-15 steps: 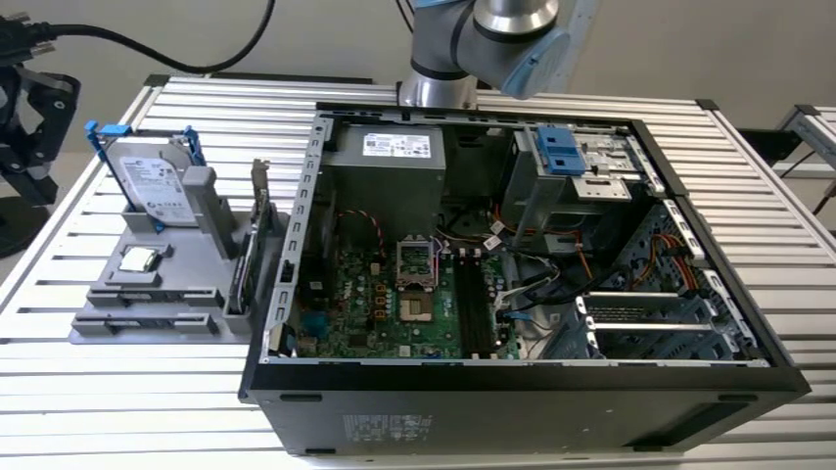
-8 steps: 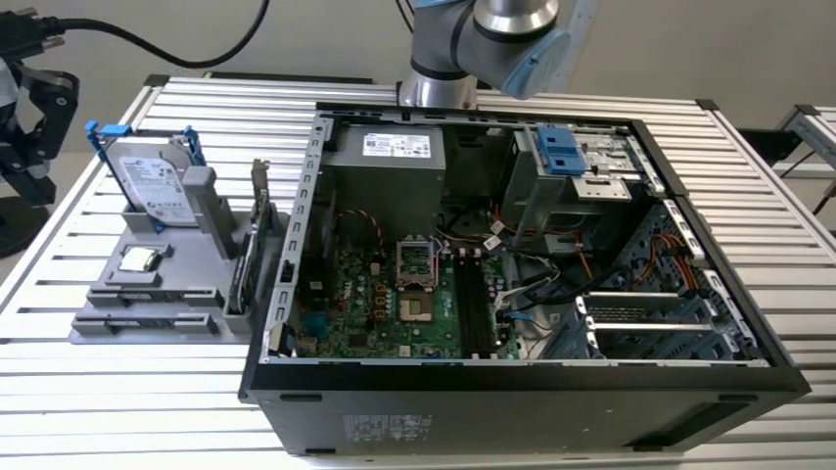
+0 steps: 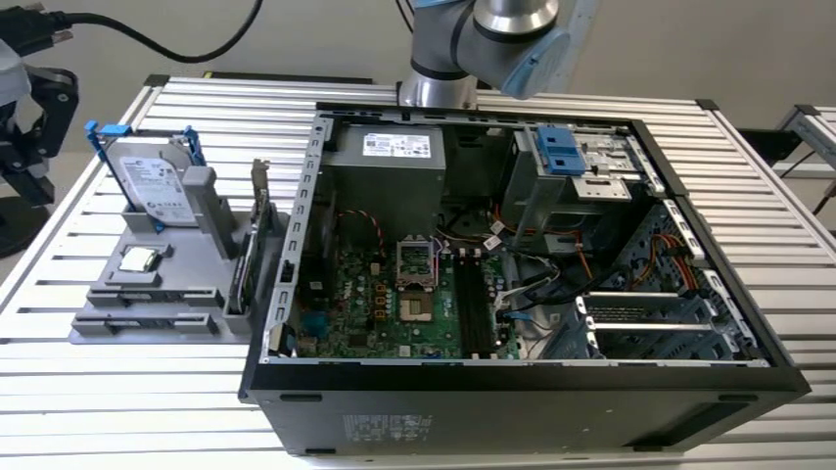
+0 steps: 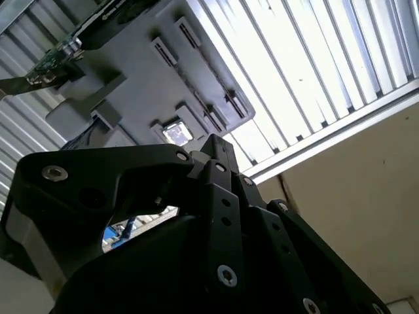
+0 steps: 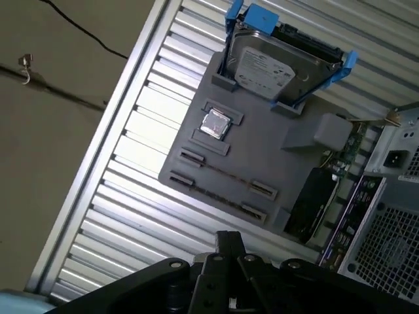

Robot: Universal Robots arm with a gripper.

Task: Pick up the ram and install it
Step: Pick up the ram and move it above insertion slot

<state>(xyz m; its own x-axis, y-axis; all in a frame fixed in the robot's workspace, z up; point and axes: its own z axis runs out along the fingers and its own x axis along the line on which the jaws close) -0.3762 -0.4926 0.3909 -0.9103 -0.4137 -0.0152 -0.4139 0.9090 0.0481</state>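
the fingers (image 5: 229, 242) meet in one narrow black tip in both wrist views (image 4: 217, 145), pressed together on nothing, well above the slatted counter (image 5: 131, 190). below them lies the grey tray (image 5: 275, 150), and the ram (image 5: 226, 175) is, as far as i can judge, the thin dark line standing on edge in the long slot between two pairs of clips, just beside the pocket with the square processor chip (image 5: 215, 123). it should be light and stiff but thin, easy to crack or flex, and bad to touch on its contacts. seated so low, it offers little but its upper edge, so the sensible hold is across the two flat faces near mid-length, squarely, without twisting. further along the tray stand the upright card (image 5: 311, 203) and the hard drive (image 5: 275, 65) in blue brackets. the first wrist view gives the slot from above. the second wrist view looks past the linkages at the same tray, slanted. the exterior view adds the open case (image 3: 523, 392), with the motherboard (image 3: 379, 304) and its long dark memory slots (image 3: 473, 304) beside the socket.
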